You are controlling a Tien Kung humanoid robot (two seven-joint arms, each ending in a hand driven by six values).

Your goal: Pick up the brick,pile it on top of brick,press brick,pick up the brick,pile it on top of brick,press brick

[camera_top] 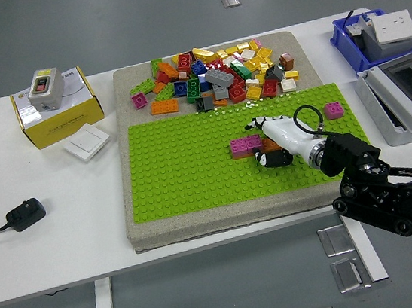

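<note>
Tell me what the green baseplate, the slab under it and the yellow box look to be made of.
Baseplate: moulded plastic, going by its even stud grid and flat, saturated green.
Slab: likely foam or pressed fibre; beige, speckled, matte, with a rough edge.
Box: printed cardboard, judging by folded edges and a slight sheen.
</note>
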